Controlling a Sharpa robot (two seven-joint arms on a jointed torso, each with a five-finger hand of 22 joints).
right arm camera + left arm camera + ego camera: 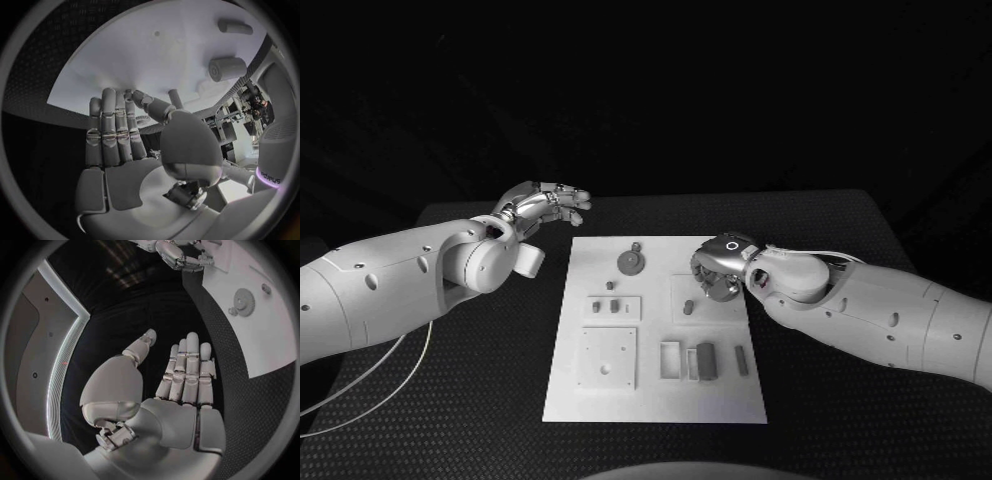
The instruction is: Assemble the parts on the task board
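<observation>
My left hand (545,207) hovers off task board (661,400) far-left corner, over bare desk (473,400), fingers slightly curled, together, holding nothing. Right hand (721,262) over board's right edge, fingers down on small parts (705,361) area; can't tell if pinching anything. Gear-like part (632,261) far-centre. No readable writing on board.

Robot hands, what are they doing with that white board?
The robot is putting small grey parts together on the white task board. Its right hand is down over the board's right side, among the small parts there; whether it is holding one cannot be told. Its left hand hangs open off the board's far left corner, holding nothing. A grey gear lies flat on the board.
</observation>
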